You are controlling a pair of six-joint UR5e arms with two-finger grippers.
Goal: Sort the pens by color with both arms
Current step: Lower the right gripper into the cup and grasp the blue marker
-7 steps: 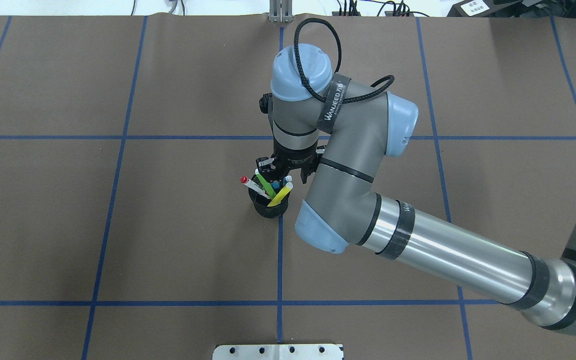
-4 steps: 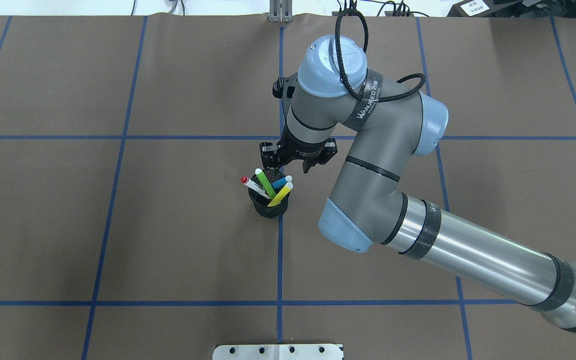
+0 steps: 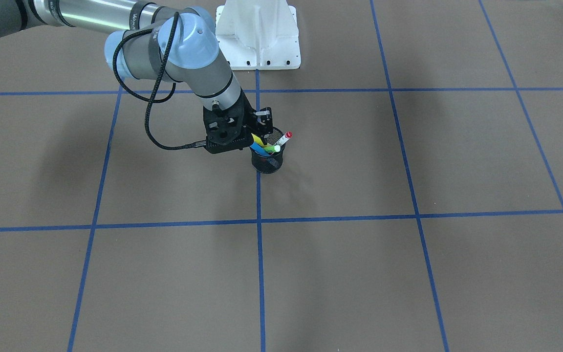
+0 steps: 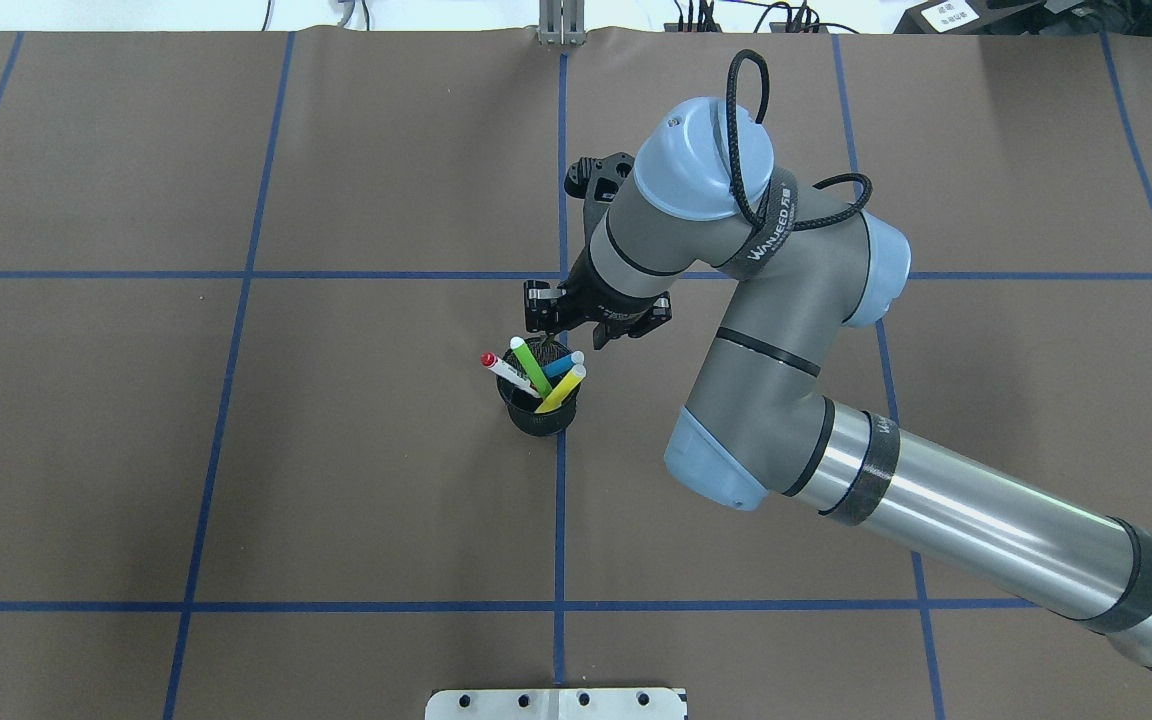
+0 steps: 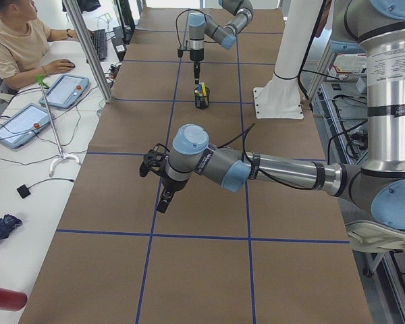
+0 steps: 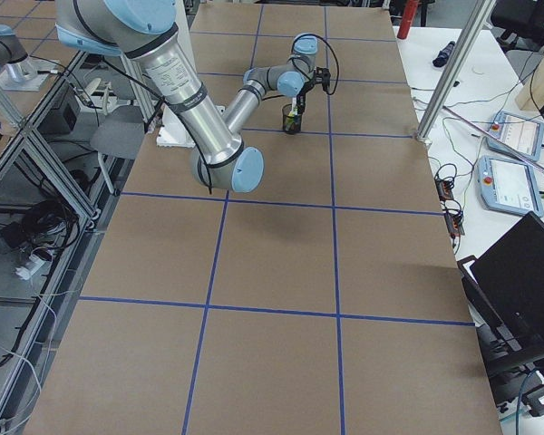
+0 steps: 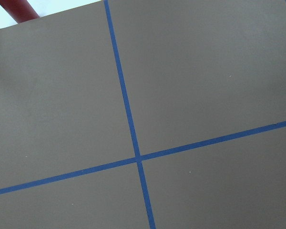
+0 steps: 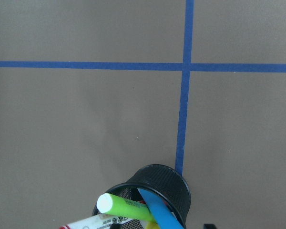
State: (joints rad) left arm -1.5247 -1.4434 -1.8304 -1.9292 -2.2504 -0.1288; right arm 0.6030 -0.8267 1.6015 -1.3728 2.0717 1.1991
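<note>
Four pens stand in a black mesh cup at the table's middle: a red-capped white marker, a light green one, a blue one and a yellow one. My right gripper hangs just beyond the cup, tilted, open and empty. The right wrist view shows the cup with the green pen and the blue pen at its bottom edge. My left gripper shows only in the exterior left view, low over bare table far from the cup; I cannot tell if it is open.
Brown table cover with a blue tape grid. The white pedestal base stands at the robot's side. An operator sits at a side desk with tablets. A red object lies past the table's left end.
My right gripper has barely moved, but the wrist has turned. The pens have not moved.
</note>
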